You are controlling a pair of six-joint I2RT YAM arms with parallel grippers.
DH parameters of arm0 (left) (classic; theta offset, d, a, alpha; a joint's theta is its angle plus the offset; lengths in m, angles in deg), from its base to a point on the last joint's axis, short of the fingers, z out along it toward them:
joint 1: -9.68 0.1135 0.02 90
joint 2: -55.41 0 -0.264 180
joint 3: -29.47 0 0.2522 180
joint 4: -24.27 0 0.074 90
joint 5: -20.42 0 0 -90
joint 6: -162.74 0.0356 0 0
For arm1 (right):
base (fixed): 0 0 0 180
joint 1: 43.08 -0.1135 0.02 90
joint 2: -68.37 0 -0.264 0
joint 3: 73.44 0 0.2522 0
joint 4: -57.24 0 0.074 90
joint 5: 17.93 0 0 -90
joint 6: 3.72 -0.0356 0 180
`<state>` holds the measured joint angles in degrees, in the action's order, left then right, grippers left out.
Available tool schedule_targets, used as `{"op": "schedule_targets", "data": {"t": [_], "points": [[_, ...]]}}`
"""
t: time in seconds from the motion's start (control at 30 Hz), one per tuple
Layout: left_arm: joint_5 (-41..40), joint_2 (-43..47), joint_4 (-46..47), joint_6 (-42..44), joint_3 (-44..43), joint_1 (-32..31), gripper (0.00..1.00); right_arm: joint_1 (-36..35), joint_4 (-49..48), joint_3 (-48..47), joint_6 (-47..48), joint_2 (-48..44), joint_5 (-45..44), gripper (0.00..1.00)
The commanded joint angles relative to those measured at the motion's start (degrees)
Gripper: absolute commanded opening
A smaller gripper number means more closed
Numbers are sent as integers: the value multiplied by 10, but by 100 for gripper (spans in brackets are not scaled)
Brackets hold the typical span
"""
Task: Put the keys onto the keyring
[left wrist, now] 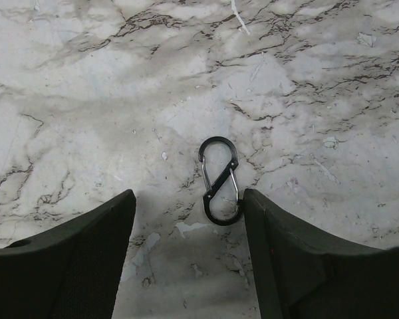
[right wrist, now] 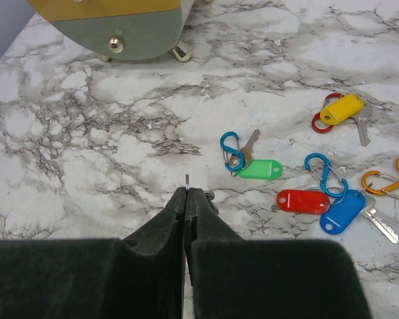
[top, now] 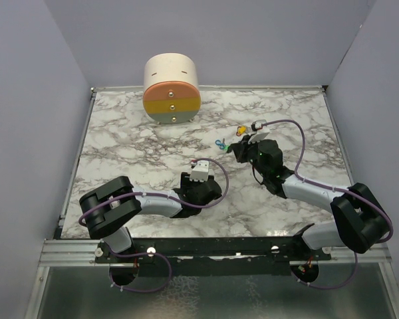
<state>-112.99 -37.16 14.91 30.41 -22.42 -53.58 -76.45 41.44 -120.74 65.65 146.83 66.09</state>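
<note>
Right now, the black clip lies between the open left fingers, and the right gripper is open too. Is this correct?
Not quite. The right gripper is shut, its fingers pressed together, as the right wrist view shows. The black clip does lie between the open fingers of the left gripper.

The marble table carries a black S-shaped clip, four tagged keys and a round drawer box.

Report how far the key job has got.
Done: nothing visibly gathered on one ring. In hand: the open left claw straddles the black carabiner; the right claw is shut. Left: green key, red key, blue key and yellow key lie on the marble table.
</note>
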Motion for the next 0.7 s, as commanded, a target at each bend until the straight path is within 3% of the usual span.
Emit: {"op": "schedule_targets", "data": {"t": [0.0, 0.4, 0.67], "points": [[-12, -9, -13, 5, -8, -4, 67, 2, 4, 3, 8, -3, -8, 1], [-1, -36, -2, 13, -24, -4, 62, 1, 4, 4, 8, -5, -8, 1], [2, -43, -2, 14, -25, -4, 46, 1, 4, 4, 8, -4, -9, 1]]}}
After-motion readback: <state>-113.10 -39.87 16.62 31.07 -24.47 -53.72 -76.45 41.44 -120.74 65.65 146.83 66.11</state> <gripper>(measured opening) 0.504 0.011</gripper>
